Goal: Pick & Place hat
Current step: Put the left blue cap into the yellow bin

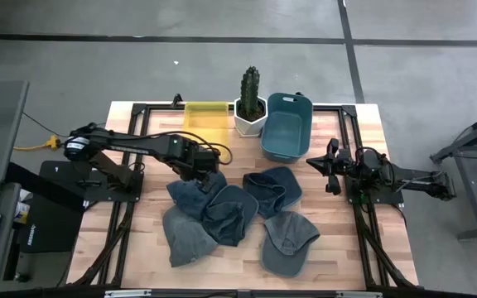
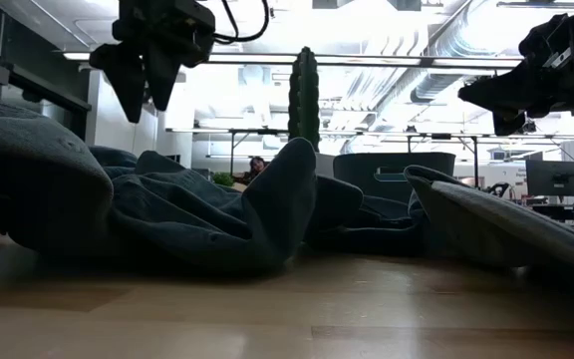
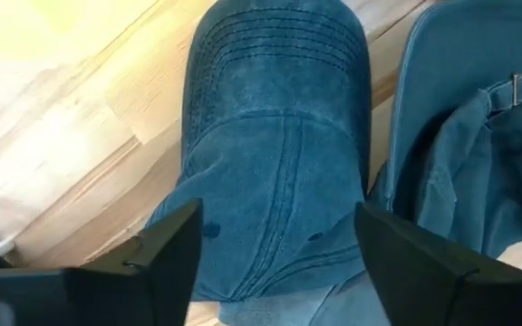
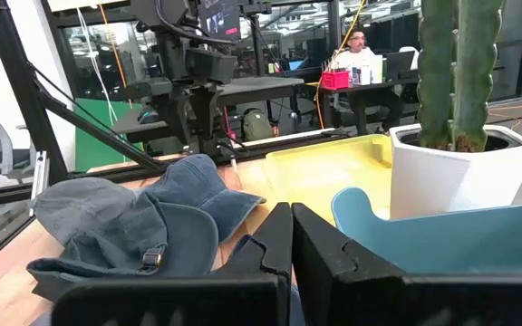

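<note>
I am steering the left gripper (image 1: 211,171), which hangs just above the pile of blue hats in the middle of the table (image 1: 139,248), its fingers spread wide and holding nothing. Directly under it lies the hat (image 3: 275,154) I take to be the target, at the back left of the pile, brim pointing away from the gripper, and partly overlapped by a second hat (image 3: 465,154) beside it. The bin (image 1: 286,126), a teal tub with rounded corners, stands at the back of the table just right of a potted cactus (image 1: 251,101), and a yellow tray (image 1: 206,114) sits to the cactus's left. The right gripper (image 1: 332,168) waits near the right edge of the table, fingers pressed together and empty. My worry is that the hats overlap so closely that closing here could pinch two layers at once and drag a neighbour along. The cloth is soft, washed denim, limp and creased, so a shallow bite may slip off. The brim looks stiffer, with rows of stitching, and might give a firmer hold. One neighbouring hat shows a small metal buckle (image 3: 515,89) on its strap, which could snag. The tabletop is pale, smooth wood.
</note>
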Robot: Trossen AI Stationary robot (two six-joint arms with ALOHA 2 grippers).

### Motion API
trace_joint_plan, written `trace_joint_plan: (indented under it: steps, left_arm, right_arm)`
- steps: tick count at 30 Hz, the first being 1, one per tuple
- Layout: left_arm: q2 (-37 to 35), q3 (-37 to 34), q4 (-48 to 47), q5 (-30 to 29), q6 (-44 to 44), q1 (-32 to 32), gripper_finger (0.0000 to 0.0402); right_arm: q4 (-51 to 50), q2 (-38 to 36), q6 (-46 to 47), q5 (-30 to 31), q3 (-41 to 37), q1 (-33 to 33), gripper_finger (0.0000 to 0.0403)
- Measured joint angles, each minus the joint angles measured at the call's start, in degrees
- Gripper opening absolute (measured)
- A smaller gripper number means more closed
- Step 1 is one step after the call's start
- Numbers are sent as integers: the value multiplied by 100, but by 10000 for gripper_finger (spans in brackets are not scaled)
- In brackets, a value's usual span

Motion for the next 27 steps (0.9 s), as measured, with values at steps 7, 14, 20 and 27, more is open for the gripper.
trace_joint_plan:
  steps: [7,14,20,27]
  left_arm:
    - [488,-2,-164,811,466,304,313]
    - [833,-9,-501,1598,887,420,314]
    - [1099,-9,-683,1462,997,410,314]
    - [1311,7,-695,1361,1163,404,314]
  right_arm:
    - [0,0,0,-1,0,0,1]
    - [0,1,1,0,0,0,1]
    - [2,2,2,-2,0,0,1]
    - [24,2,0,2,0,-2,1]
